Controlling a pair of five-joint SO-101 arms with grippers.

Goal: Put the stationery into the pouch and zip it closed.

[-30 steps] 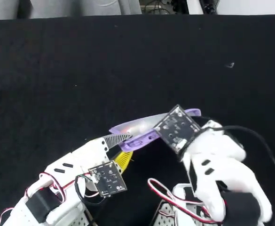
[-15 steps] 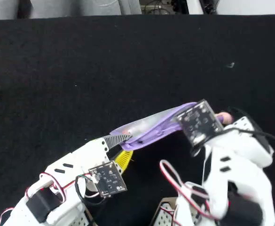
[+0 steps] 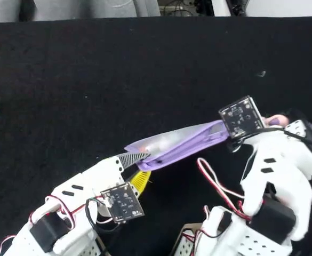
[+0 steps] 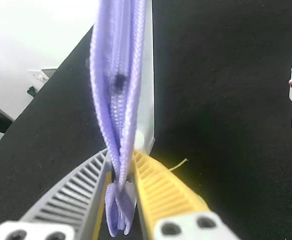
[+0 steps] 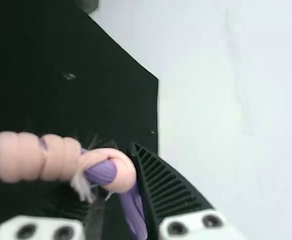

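**Closing step: the pouch held taut between two arms**

The purple pouch [image 3: 172, 146] hangs well above the black table [image 3: 92, 80], stretched between the arms. At one end of the pouch the left gripper [image 4: 121, 172] is clenched on the fabric, its grey and yellow jaws pressing the seam from both sides. At the opposite end the right gripper [image 5: 117, 172] grasps the zip pull [image 5: 46, 155], a pink knotted cord on a purple strap. In the left wrist view the zip teeth beside the clamped end appear meshed. The step in hand is judged to be zipping, probably near the end of its travel. The next move calls for a pull in line with the zip, with the other end anchored — then release, if the zip proves shut.
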